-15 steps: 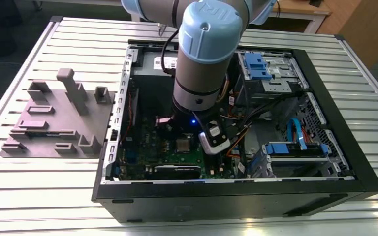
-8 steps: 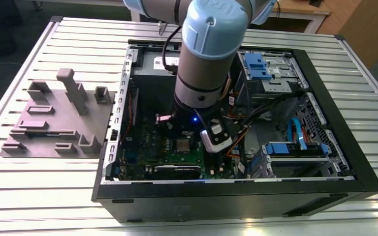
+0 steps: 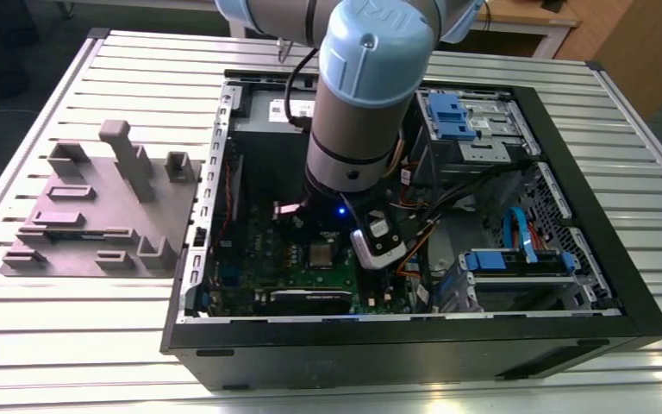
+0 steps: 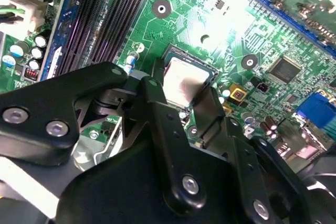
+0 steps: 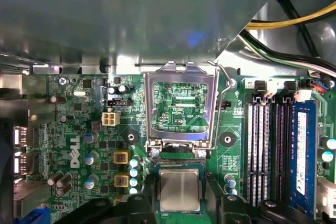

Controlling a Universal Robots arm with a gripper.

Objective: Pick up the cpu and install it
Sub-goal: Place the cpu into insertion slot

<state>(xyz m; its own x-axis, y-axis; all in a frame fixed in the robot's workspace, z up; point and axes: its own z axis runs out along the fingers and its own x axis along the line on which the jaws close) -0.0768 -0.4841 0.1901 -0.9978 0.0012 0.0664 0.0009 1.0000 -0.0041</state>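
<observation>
Working over a slatted metal worktop [image 3: 78,362], with a black computer case [image 3: 423,345] lying open side up on it, one solid wall nearest in the exterior view. Reaching straight down into that case with the grey-and-blue arm [image 3: 360,112], just behind a black card [image 3: 308,299] at the near edge of the green board [image 3: 251,259].

Pinching the chip [image 3: 323,254] between the black fingers [image 4: 157,114], pressed against two opposite edges of it in both wrist views. Holding the chip [image 5: 179,190] level inside the outline of the square socket [image 5: 178,166] near the middle of the board. Not being able to tell whether fully seated or just above the contacts. Working with the socket's metal hold-down frame [image 5: 148,103] flipped open just beside it and the thin wire lever [image 5: 218,103] swung up alongside. Working next to a row of dark memory slots [image 5: 262,150], with one blue memory stick [image 5: 303,156] standing in the outermost of them.

Sharing the worktop with a grey moulded tray [image 3: 90,216], well apart from the case on the exterior view's left.

Facing, farther back inside the case, bundled black and orange cables [image 3: 446,194] just beyond the arm. Facing also a blue-latched drive cage [image 3: 464,116] at the far corner, on the exterior view's right.
</observation>
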